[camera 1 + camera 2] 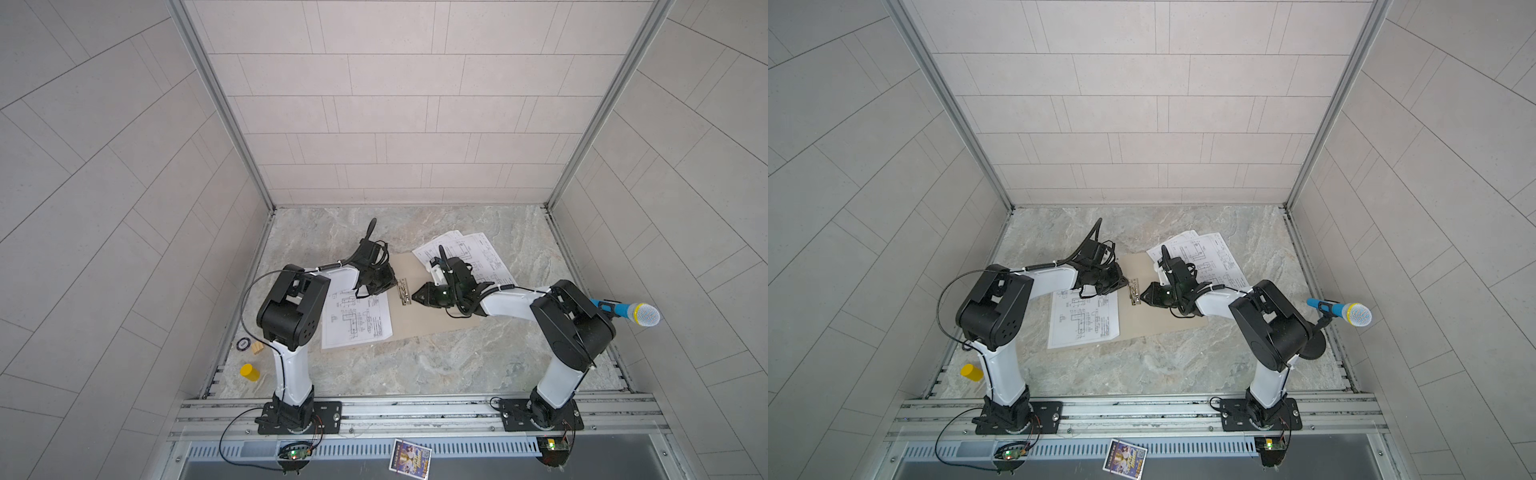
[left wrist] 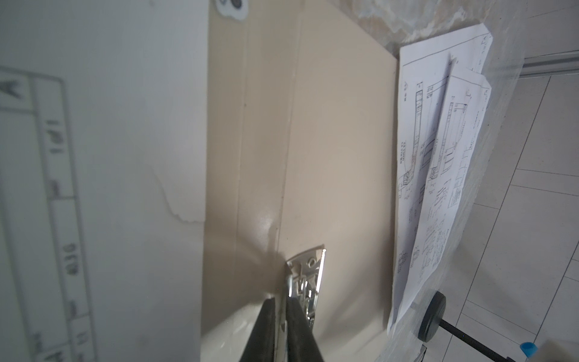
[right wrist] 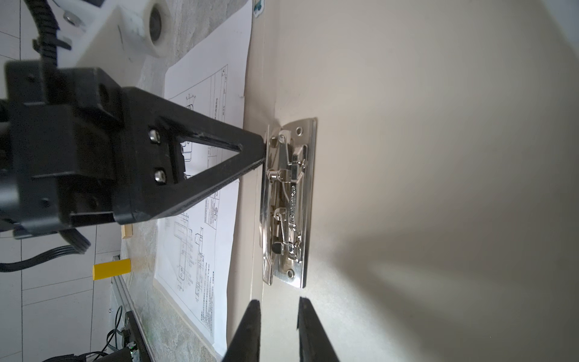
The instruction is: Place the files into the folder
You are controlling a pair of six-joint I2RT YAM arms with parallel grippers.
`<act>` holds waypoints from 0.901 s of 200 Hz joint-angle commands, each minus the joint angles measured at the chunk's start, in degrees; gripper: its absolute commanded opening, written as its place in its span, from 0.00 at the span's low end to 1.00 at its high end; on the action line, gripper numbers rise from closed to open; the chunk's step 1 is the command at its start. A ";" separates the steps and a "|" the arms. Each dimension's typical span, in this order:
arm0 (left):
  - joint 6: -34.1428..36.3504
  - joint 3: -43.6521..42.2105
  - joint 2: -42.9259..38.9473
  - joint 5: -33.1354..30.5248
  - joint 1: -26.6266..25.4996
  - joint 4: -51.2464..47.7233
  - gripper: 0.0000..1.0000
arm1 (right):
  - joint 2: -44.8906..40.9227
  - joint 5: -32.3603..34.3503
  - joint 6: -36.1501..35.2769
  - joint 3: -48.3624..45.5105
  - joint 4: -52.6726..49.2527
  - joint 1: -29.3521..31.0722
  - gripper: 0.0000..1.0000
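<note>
Left pincer (image 2: 280, 304) clenched on the edge of the metal clip (image 3: 291, 203), mid-frame in both top views. Right pincer (image 3: 277, 302) released just beside the clip's end, gripping nothing. Folder (image 1: 422, 322) lies open on the surface (image 1: 415, 365). One file sheet (image 1: 357, 320) covers its left flap, and the other files (image 1: 473, 253) sit at its upper right.

A robot lab cell: panel walls (image 1: 374, 104), aluminium rails (image 1: 415, 409), marble tabletop (image 1: 415, 365).

We record the folder (image 3: 438, 156) as matt tan card, its clip (image 3: 288, 203) as bright polished metal, the sheets (image 3: 194, 266) as plain white paper, and the bench (image 1: 415, 365) as smooth, marbled, stone-like.
</note>
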 commanded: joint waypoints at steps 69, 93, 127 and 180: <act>-1.41 1.75 2.23 -0.63 -0.53 2.41 0.10 | 0.83 0.86 1.46 -0.37 0.76 1.32 0.22; -1.50 1.80 2.35 -0.67 -0.56 2.57 0.08 | 1.79 0.71 1.57 0.22 0.51 2.09 0.22; -1.12 1.58 2.35 -0.76 -0.57 2.76 0.04 | 3.58 0.75 1.81 0.82 0.75 2.80 0.22; -0.55 1.04 2.30 -0.77 -0.53 2.98 0.03 | 4.35 0.66 2.36 1.95 1.16 3.04 0.20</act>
